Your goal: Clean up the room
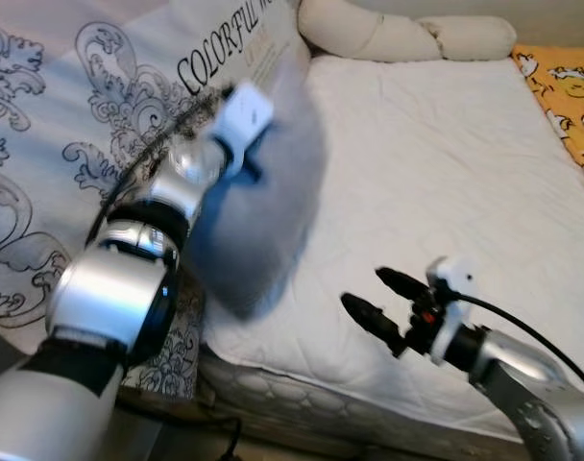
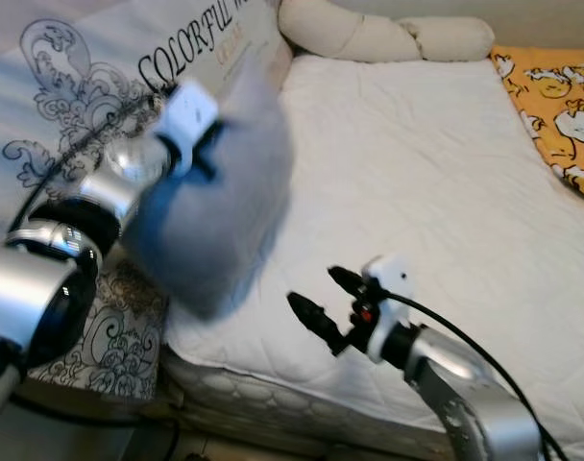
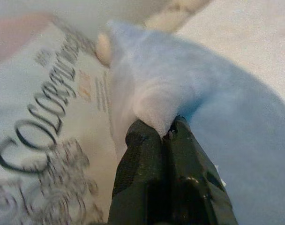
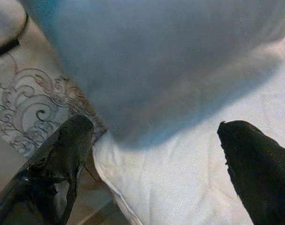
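- The left tool (image 3: pixel 168 136) is closed on a fold of a pale blue-grey pillow (image 1: pixel 263 211) and holds it above the left part of the bed (image 1: pixel 436 163); the pillow looks blurred.
- In the left wrist view the two black fingers (image 3: pixel 142 159) pinch only a small bunch of the soft cover away from the corners, and the rest of the pillow hangs free below.
- Beside the pillow lies a patterned quilt (image 1: pixel 52 125) with printed letters, and at the head of the bed is a cream bolster (image 1: pixel 407 38). An orange printed cloth (image 1: pixel 571 96) shows at the far right edge.
- The right tool (image 1: pixel 374 293) is open, its fingers spread wide, over the white sheet near the front edge of the bed, just beside the low end of the pillow and not touching it.
- The step in hand seems to be carrying the pillow to its place on the bed.
- Risk: the grip takes little fabric, so the cover may slip out if the arm swings quickly, and the pillow would drop near the edge of the mattress or onto the floor.
- Risk: the hanging end may brush against the right tool or drag the quilt.
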You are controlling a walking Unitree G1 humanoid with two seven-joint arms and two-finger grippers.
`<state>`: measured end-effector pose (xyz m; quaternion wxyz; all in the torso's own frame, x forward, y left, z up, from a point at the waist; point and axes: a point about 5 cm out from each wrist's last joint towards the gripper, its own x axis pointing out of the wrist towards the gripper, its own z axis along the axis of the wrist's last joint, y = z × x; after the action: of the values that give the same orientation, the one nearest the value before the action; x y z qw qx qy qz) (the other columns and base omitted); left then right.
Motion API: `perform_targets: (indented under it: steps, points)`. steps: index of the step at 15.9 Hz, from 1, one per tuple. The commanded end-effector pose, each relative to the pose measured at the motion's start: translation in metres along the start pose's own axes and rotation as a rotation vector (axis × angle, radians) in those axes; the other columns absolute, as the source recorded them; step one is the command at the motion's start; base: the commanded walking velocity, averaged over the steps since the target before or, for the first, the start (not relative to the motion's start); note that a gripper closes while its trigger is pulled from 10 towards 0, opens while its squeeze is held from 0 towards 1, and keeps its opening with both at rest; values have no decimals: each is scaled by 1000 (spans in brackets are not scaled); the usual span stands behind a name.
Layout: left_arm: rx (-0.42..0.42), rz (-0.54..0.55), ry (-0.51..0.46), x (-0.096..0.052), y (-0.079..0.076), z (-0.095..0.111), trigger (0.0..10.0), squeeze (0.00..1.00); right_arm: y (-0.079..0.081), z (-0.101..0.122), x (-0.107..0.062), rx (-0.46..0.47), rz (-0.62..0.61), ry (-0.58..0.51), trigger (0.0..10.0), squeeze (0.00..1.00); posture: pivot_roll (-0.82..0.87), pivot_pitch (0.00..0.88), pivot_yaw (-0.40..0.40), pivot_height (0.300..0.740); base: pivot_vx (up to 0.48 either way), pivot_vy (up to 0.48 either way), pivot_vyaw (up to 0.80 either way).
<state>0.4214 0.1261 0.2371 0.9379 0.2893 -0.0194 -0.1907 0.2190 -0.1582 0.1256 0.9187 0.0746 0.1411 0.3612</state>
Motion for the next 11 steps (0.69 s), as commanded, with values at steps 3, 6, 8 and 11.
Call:
perform_targets:
  steps: [3, 6, 8, 11]
  points:
    - [-55, 33, -38, 1, 5, 9, 10000, 0, 2, 5, -18, -8, -35, -2, 10000, 1000, -331, 0, 67, 740, 0, 0, 0]
    - [-79, 25, 45, -1, -11, -17, 10000, 0, 7, 15, -35, -9, -57, 9, 10000, 1000, -382, 88, 44, 740, 0, 0, 0]
    - [-92, 19, 124, -6, -23, -40, 10000, 0, 14, 15, -43, -5, -70, 28, 10000, 1000, -406, 117, 43, 740, 0, 0, 0]
    - [-65, 34, 226, -14, -32, -67, 10000, 0, 20, 16, -49, -7, -73, 51, 10000, 1000, -429, 137, 51, 740, 0, 0, 0]
